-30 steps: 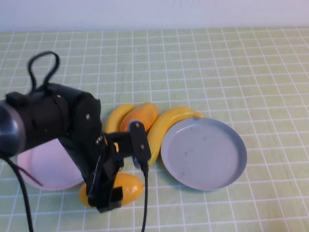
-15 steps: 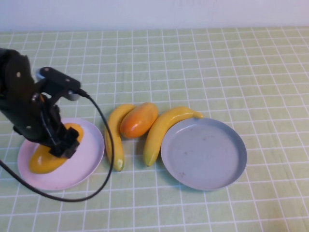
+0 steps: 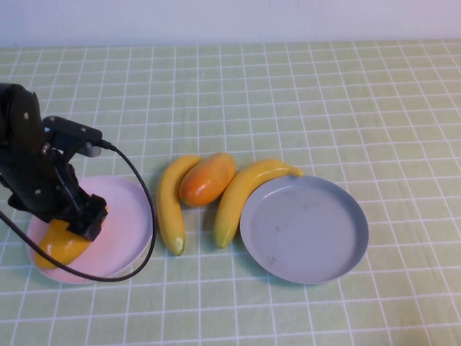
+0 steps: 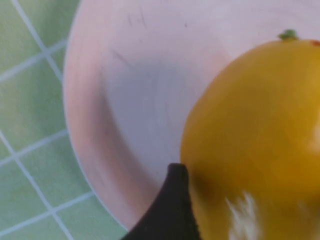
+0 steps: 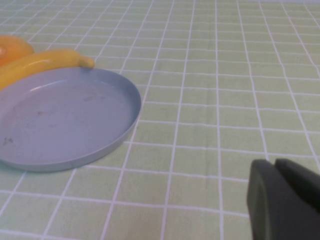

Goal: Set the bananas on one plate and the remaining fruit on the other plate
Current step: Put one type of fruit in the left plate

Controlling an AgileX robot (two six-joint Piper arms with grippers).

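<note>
My left gripper [image 3: 75, 229] is opening around one orange-yellow fruit [image 3: 59, 244] at the near left edge of the pale pink plate [image 3: 122, 227]. In the left wrist view the fruit [image 4: 255, 130] fills the lower right of the frame over the pink plate [image 4: 130, 95], with one black finger [image 4: 172, 210] against it. The second orange fruit [image 3: 207, 179] lies on the table between the two bananas [image 3: 169, 209] [image 3: 245, 193]. The grey-blue plate [image 3: 304, 229] holds nothing. My right gripper [image 5: 279, 172] is shut and empty, low over the table to the right of that plate [image 5: 60, 120].
The left arm's black cable [image 3: 140, 194] loops over the pink plate towards the nearer banana. The right-hand banana's tip [image 5: 82, 61] touches the grey-blue plate's rim. A green checked cloth [image 3: 324, 108] covers the table.
My left arm carried the orange fruit from the table in front of the bananas leftwards onto the pink plate, then shifted it towards the plate's near left edge. The right arm has not moved.
</note>
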